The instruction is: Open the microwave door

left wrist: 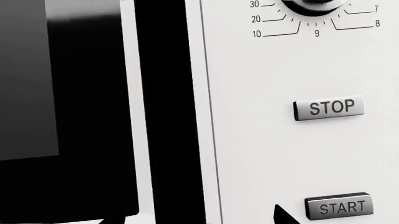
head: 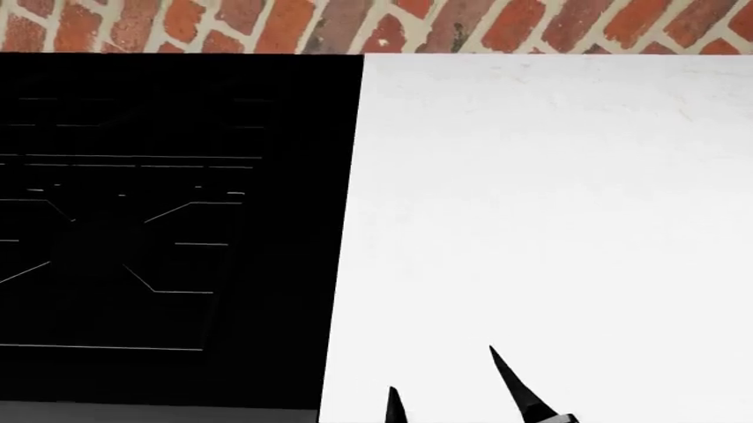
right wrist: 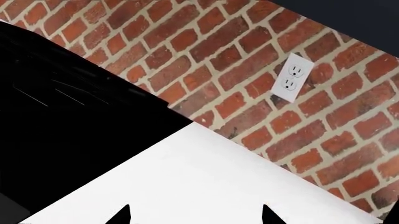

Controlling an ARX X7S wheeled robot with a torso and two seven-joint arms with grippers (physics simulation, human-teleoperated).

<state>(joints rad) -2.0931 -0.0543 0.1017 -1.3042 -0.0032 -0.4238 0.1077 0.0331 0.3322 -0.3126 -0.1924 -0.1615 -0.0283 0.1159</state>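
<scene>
Brick wall (right wrist: 249, 70) fills the background of the right wrist view and runs along the top of the head view. Below it in the head view, a black stovetop (head: 141, 229) with faint burner outlines takes the left half, and a plain white worktop (head: 553, 211) takes the right.

Microwave (left wrist: 268, 140) fills the left wrist view from very close: white control panel, with the dark door window (left wrist: 37, 84) and a black vertical strip beside it. Door looks closed, flush with the front. Microwave is not identifiable in the head view.

On the panel: timer dial (left wrist: 315, 7) with numbers at the frame edge, STOP button (left wrist: 328, 108) mid panel, START button (left wrist: 339, 207) beyond it.

White wall outlet (right wrist: 292, 77) sits on the brick.

Right gripper (right wrist: 196, 215): two black fingers tips spread apart over the worktop, holding nothing; both tips also show in the head view. Left gripper (left wrist: 199, 219): two dark tips spread apart, one near START.
</scene>
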